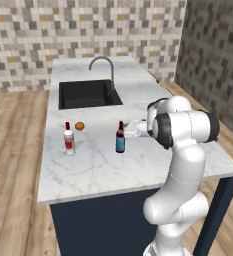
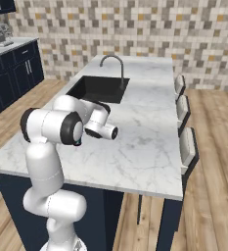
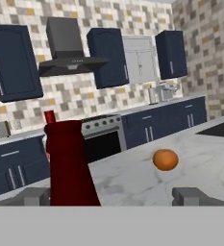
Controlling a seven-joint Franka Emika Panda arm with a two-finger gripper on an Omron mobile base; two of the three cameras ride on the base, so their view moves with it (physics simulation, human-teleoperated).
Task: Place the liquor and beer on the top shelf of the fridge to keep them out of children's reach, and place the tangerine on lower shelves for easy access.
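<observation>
At centre frame of the left base view, your gripper [image 1: 129,129] sits just right of the beer [image 1: 120,138] on the marble counter [image 1: 138,170].
The liquor [image 1: 69,139] stands left of centre, the tangerine [image 1: 79,126] just above and right of it, the sink [image 1: 88,93] higher up. In the right base view, the arm hides the bottles at left. In the hand view, the beer's dark neck [image 3: 68,163] rises between spread fingertips [image 3: 192,196], jaws open, untouched; the tangerine lies right of centre, the liquor's red cap [image 3: 49,116] peeping behind.
</observation>
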